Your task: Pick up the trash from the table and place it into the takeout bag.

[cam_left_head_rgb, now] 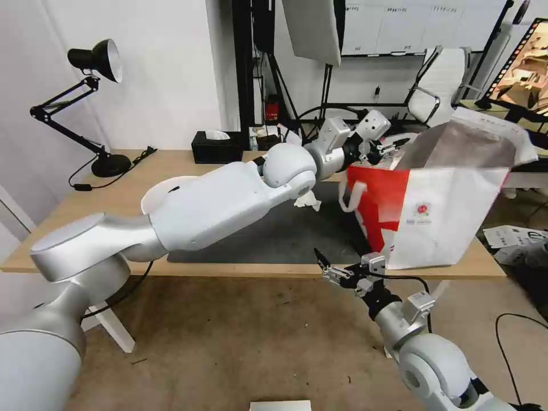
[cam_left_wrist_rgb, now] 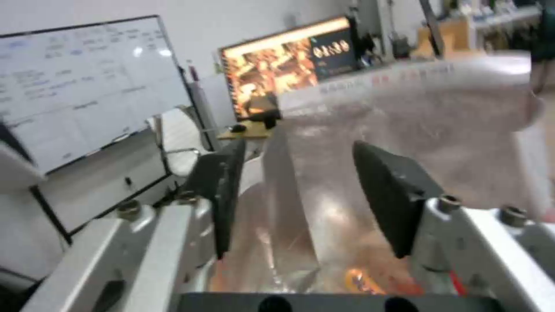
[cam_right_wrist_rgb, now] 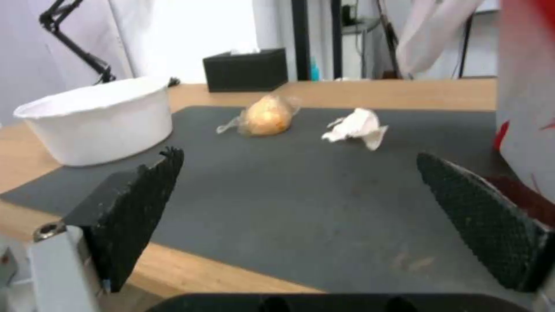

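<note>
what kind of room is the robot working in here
Probably an office or lab workspace: a light-wood desk with a black desk lamp, a whiteboard covered in writing, a white office chair and a lit monitor behind.

Worktop [cam_left_head_rgb: 171, 165]: light wood, dark grey mat [cam_right_wrist_rgb: 301, 173]. On mat: white bowl [cam_right_wrist_rgb: 98, 119], white tissue [cam_right_wrist_rgb: 355, 128], clear bag with yellowish lump [cam_right_wrist_rgb: 263, 117]. Beside mat: takeout bag [cam_left_head_rgb: 439, 222], white, red side panel, silver lining.
</note>
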Tool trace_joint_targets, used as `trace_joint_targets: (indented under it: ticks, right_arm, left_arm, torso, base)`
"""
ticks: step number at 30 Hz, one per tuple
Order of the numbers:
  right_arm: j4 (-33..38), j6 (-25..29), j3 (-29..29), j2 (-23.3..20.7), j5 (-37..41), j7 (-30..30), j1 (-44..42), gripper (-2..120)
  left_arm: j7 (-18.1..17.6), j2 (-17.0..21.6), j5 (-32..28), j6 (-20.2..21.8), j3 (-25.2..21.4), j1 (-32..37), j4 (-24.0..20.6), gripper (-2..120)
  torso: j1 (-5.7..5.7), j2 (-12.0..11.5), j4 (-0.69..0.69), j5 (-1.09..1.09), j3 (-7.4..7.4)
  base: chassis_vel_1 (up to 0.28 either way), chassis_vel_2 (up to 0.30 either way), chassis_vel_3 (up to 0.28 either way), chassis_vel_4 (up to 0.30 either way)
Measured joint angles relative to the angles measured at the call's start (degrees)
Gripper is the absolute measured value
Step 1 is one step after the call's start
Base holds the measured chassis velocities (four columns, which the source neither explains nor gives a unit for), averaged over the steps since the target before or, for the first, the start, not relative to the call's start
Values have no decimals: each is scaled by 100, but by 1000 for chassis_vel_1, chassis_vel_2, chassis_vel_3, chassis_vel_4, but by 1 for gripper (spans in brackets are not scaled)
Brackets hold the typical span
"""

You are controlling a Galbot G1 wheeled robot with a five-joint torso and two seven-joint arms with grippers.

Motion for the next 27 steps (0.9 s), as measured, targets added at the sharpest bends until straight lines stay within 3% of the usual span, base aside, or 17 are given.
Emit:
trace_joint_targets:
  ticks: [2,3,6,9,10,11,13,14,15,18,19,23,24,27]
  right_arm:
    - [151,196,92,-215,2,83,-155,100]
    - [151,196,92,-215,2,83,-155,100]
    - [477,493,463,-594,98,258,-515,100]
    - [562,588,560,-691,124,322,-608,100]
    - [722,756,729,-829,144,412,-795,100]
    - [722,756,729,-829,144,412,-795,100]
    - [825,822,839,-871,136,433,-955,100]
    - [902,868,922,-861,94,438,-1135,100]
    - [902,868,922,-861,94,438,-1135,100]
    - [975,1025,1114,-731,-165,433,-1501,100]
    - [975,1025,1114,-731,-165,433,-1501,100]
    - [982,1307,1302,-403,-580,638,-1936,100]
    - [982,1307,1302,-403,-580,638,-1936,100]
    - [818,1496,1326,-125,-878,775,-2192,100]
  left_arm:
    - [-258,441,-21,-6,-298,438,-534,71]
    - [-258,441,-21,-6,-298,438,-534,71]
    - [-350,1419,233,-101,-932,1487,-1408,84]
    - [-349,1738,330,-133,-1271,1891,-1717,89]
    - [-355,2220,533,-208,-1968,2690,-2198,97]
    - [-355,2220,533,-208,-1968,2690,-2198,97]
    - [-295,2542,750,-286,-2616,3561,-2543,99]
    - [-225,2743,1012,-381,-3417,4570,-2848,100]
    - [-225,2743,1012,-381,-3417,4570,-2848,100]
    - [-151,2761,1661,-676,-4685,6425,-3300,100]
    - [-151,2761,1661,-676,-4685,6425,-3300,100]
    - [-101,2059,2839,-1257,-6053,8777,-3480,100]
    - [-101,2059,2839,-1257,-6053,8777,-3480,100]
    - [-115,1380,3568,-1490,-6556,9756,-3472,100]
  torso:
    - [0,0,1,-1,0]
    - [0,0,1,-1,0]
    - [0,0,1,-4,0]
    - [0,0,4,-4,0]
    - [-1,1,5,-2,-1]
    - [-1,1,5,-2,-1]
    - [-2,1,5,-6,-1]
    - [-2,1,3,-3,-1]
    - [-2,1,3,-3,-1]
    - [-1,2,2,-3,-1]
    - [-1,2,2,-3,-1]
    - [-2,1,3,-1,-1]
    - [-2,1,3,-1,-1]
    - [-2,2,4,-1,-1]
  base:
    - [0,0,0,0]
    - [0,0,0,0]
    - [0,0,0,0]
    - [0,0,0,0]
    - [0,0,0,0]
    - [0,0,0,0]
    - [0,0,0,0]
    - [0,0,0,0]
    - [0,0,0,0]
    - [0,0,0,0]
    - [0,0,0,0]
    - [0,0,0,0]
    - [0,0,0,0]
    - [0,0,0,0]
